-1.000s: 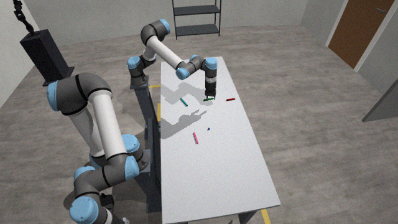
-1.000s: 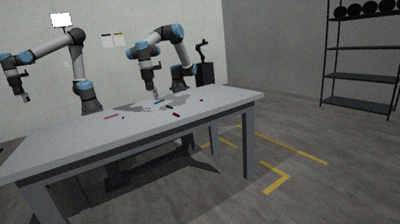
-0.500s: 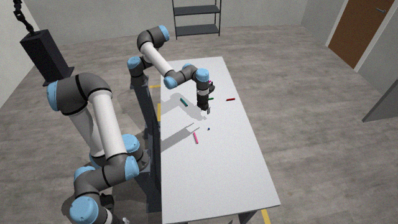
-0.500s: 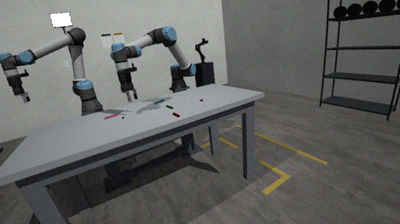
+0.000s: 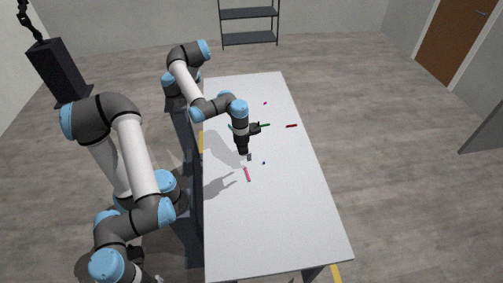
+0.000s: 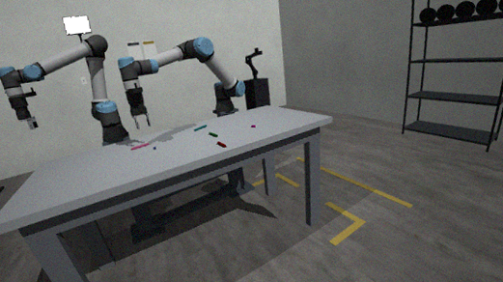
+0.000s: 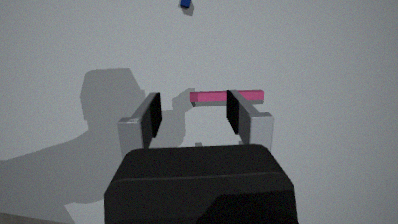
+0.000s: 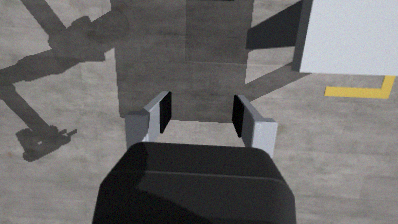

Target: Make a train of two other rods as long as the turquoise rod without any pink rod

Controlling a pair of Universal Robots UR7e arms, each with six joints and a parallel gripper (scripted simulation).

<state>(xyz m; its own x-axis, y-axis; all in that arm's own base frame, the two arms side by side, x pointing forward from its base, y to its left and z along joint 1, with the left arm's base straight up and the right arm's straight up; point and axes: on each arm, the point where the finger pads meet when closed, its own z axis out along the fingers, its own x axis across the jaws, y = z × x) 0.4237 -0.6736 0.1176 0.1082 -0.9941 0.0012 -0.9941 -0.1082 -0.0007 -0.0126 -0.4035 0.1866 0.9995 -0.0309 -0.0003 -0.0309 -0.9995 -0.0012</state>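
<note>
Turquoise rod (image 5: 230, 126) (image 6: 200, 127) lying on the table (image 5: 275, 212) (image 6: 139, 170), left arm partly screening it from above.
Green rod (image 5: 265, 125) (image 6: 213, 134) and red rod (image 5: 291, 126) (image 6: 222, 144) are lying apart, magenta rod (image 5: 265, 103) (image 6: 253, 126) beyond; left gripper (image 5: 246, 159) (image 6: 142, 124) (image 7: 194, 112), fingers spread, is pointing down above the table, seemingly near the pink (image 5: 247, 174) (image 6: 139, 146) (image 7: 210, 96) and blue (image 5: 263, 163) (image 6: 154, 148) (image 7: 185, 3) rods; right gripper (image 6: 32, 123) (image 8: 202, 112) is hanging open off the table.

Left gripper (image 5: 246, 159) (image 6: 142, 125) (image 7: 194, 115): one, open, above table (image 5: 275, 220) (image 6: 162, 167) (image 7: 325, 50) (image 8: 360, 35). Pink rod (image 5: 247, 174) (image 6: 139, 146) (image 7: 210, 96): near it. Blue rod (image 5: 263, 163) (image 6: 154, 148) (image 7: 185, 3): near it, apart from pink. Green (image 5: 265, 125) (image 6: 213, 134), turquoise (image 5: 229, 126) (image 6: 200, 127): farther from it, partly hidden. Red (image 5: 291, 126) (image 6: 222, 144), magenta (image 5: 265, 103) (image 6: 253, 126): well apart from it.
</note>
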